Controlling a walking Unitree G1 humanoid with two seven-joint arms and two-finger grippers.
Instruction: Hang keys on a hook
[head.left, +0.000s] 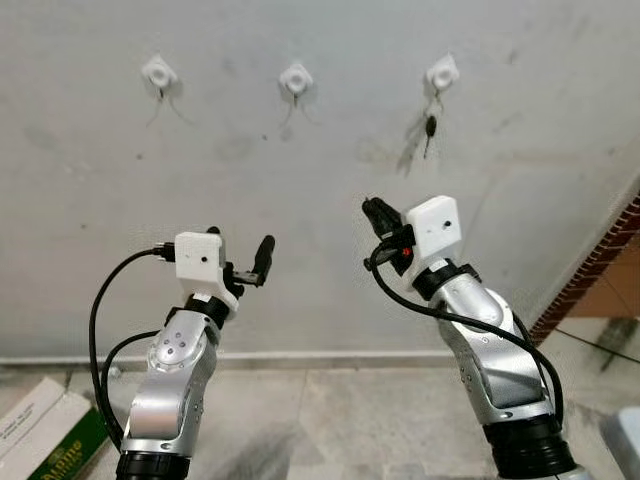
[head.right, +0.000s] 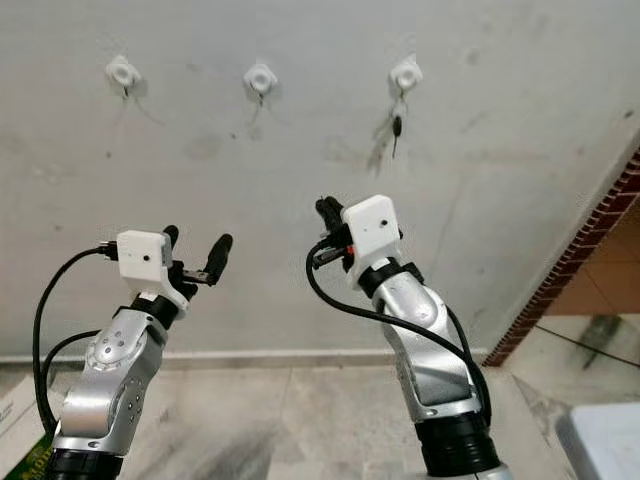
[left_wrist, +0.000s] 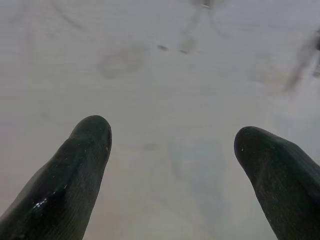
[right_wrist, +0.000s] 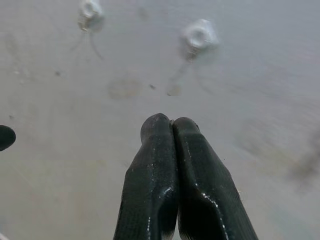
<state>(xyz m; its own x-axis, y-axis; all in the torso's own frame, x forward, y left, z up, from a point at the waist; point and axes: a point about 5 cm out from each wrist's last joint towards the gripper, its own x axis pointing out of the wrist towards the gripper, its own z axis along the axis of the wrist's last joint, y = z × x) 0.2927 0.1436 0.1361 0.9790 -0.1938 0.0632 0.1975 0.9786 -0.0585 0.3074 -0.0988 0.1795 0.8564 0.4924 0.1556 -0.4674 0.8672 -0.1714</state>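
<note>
Your keys (head.left: 430, 128) already hang from the right hook (head.left: 441, 73), near the wall's (head.left: 320, 200) top edge, and the other two hooks are bare. Your right gripper (head.left: 376, 215) is clenched on nothing, below and left of the keys. Your left gripper (head.left: 240, 262) is released, lower on the wall. The risk I see: if you raise the right arm carelessly, it could brush the keys and knock them off.

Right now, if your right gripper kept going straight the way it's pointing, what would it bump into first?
Probably the bare grey wall. The right gripper, fingers shut, aims below and between two white hooks, so likely neither hook.
</note>
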